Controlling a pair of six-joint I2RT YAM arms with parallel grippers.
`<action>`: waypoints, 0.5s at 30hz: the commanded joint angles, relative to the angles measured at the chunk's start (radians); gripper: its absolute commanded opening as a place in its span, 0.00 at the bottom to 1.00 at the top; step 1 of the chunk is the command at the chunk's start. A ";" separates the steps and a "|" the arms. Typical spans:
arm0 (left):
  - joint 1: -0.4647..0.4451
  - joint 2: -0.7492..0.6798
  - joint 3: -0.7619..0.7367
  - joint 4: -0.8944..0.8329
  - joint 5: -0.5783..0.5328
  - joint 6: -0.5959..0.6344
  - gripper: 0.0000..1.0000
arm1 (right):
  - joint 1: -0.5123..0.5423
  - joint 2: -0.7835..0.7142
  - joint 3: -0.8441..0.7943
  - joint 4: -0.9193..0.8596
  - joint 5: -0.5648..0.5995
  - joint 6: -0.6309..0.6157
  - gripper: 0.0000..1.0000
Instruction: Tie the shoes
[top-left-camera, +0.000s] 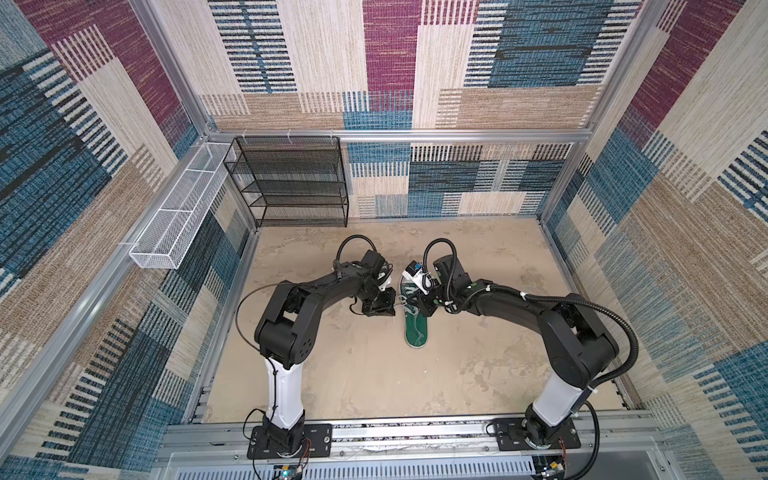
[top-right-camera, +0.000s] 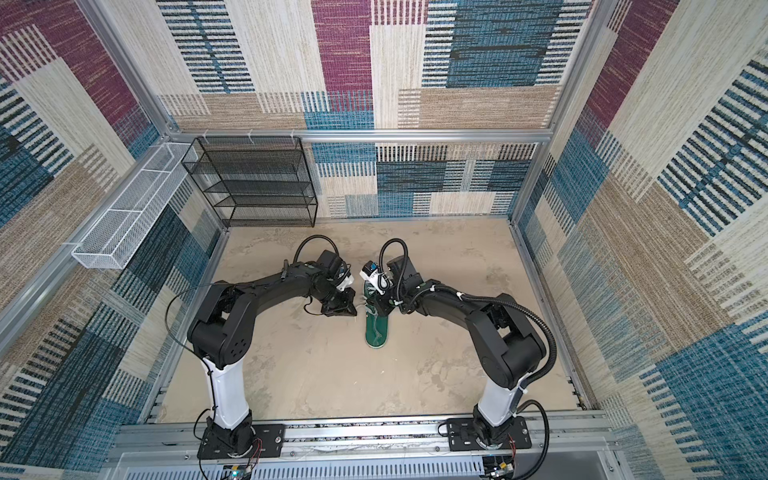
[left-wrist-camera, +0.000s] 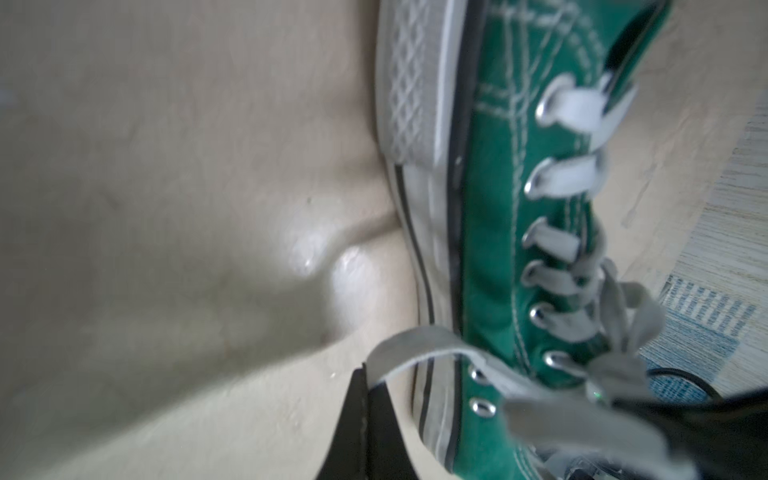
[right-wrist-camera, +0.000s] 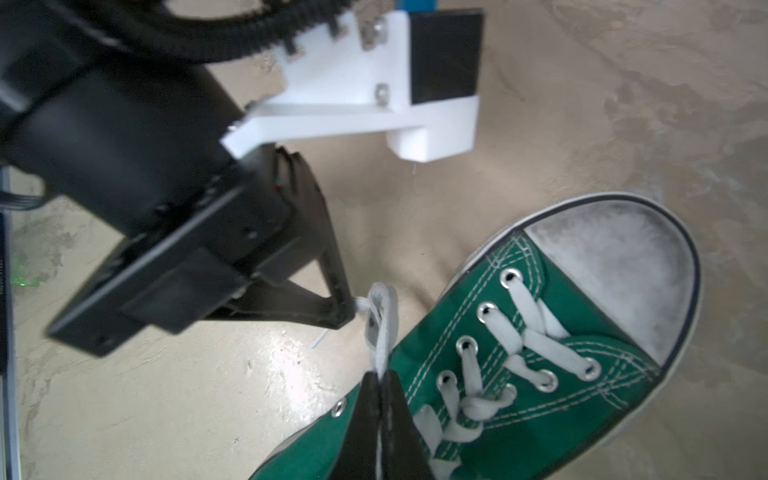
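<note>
The sneaker (right-wrist-camera: 602, 419) was green with a white toe cap (right-wrist-camera: 611, 266) and whitish laces (right-wrist-camera: 525, 303). The counter (right-wrist-camera: 582, 104) was sandy brown, with blotches.

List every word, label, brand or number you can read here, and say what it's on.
None readable.
Sneaker: no brand, label or number shows on it, its toe cap or laces.
Circuit boards at the front edge: any print too small to read.
</note>
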 joint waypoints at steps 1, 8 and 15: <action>0.013 0.046 0.078 -0.058 0.040 0.035 0.00 | -0.002 -0.022 -0.021 0.127 -0.050 0.068 0.00; 0.026 0.116 0.219 -0.109 0.062 0.050 0.00 | -0.013 -0.046 -0.066 0.186 -0.098 0.103 0.00; 0.026 0.156 0.350 -0.144 0.090 0.077 0.00 | -0.016 -0.047 -0.081 0.163 -0.144 0.091 0.00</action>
